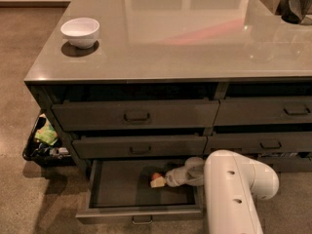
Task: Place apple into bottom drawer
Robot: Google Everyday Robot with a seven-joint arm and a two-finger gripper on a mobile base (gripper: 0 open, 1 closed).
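Single high view, angled down; gripper (160, 180) in bottom drawer (112, 211).

A white bowl (80, 31) sits near the left edge of the grey countertop (195, 57), with dark items (295, 6) at its far right corner. Below, the bottom drawer (117, 186) stands pulled open, my gripper (159, 181) inside it at the apple (156, 176). A black bin (41, 147) rests on the brown floor (29, 199) beside the cabinet.

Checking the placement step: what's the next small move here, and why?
Probably let the apple go and retract. The tool is already inside the open bottom drawer, with the apple at its tip, low over the drawer floor. I cannot tell whether the apple already rests on that floor.
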